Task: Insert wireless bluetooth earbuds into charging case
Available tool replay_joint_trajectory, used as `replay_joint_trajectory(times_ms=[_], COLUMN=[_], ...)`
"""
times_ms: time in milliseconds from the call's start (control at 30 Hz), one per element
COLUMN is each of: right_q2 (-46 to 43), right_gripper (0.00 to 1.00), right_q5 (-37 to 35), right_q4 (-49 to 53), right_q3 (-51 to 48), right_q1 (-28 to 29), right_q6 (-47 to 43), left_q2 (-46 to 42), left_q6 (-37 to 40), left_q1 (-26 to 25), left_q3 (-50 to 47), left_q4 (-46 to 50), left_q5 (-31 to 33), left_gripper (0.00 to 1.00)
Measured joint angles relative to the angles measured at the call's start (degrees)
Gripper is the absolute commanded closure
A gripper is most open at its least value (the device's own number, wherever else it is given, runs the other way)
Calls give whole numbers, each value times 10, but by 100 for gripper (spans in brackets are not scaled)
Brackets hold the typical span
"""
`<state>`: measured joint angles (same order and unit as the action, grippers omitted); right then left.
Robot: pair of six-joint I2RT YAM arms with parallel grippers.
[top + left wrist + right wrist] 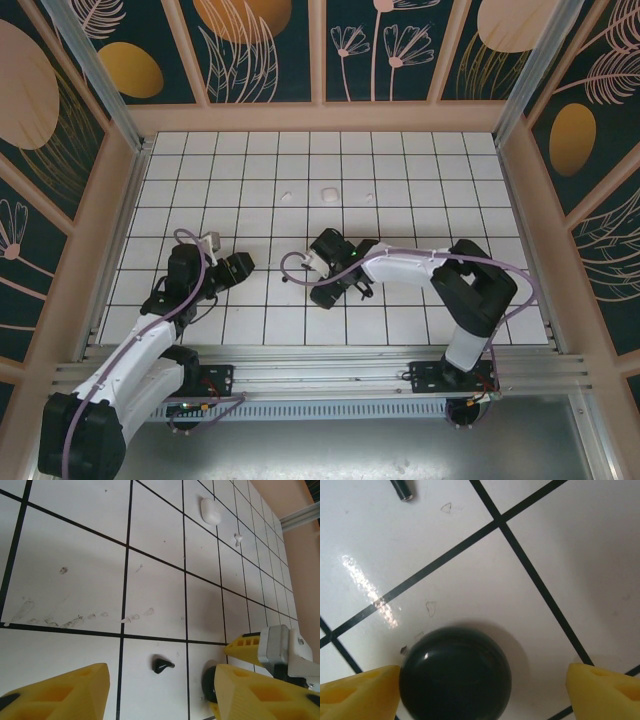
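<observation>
Earbud lies between the two tools, touching neither.

Table: white tiles, black grid lines, enclosed by botanical-print walls.
Left gripper: held low over the near-left tiles.
Right gripper: held near the centre, well apart from the left.
Far tiles, in one row: left white earbud, white case (rounded, the largest), right white earbud.
</observation>
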<state>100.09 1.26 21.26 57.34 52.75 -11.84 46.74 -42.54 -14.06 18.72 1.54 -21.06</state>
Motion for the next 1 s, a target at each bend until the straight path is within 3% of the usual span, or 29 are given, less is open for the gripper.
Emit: replay_joint_trajectory(times_ms=[467,633,833,1000], right_q2=[9,-19,-92,-205], right_gripper=[43,48,49,49], right_q5=[2,-4,-25,-33], right_q4=[1,-7,-37,-102], right_q3=[2,-27,-59,-93], right_q1=[12,14,14,15], right_q6=[6,15,17,16], left_q2=[5,-13,-24,-27], left_q6=[0,14,25,29], left_q1=[-2,-2,-2,-2], left_q3=[4,31,51,62], left_q4=[3,14,4,-7], left_q5=[-23,-21,-50,-79], left_gripper=[31,27,43,47])
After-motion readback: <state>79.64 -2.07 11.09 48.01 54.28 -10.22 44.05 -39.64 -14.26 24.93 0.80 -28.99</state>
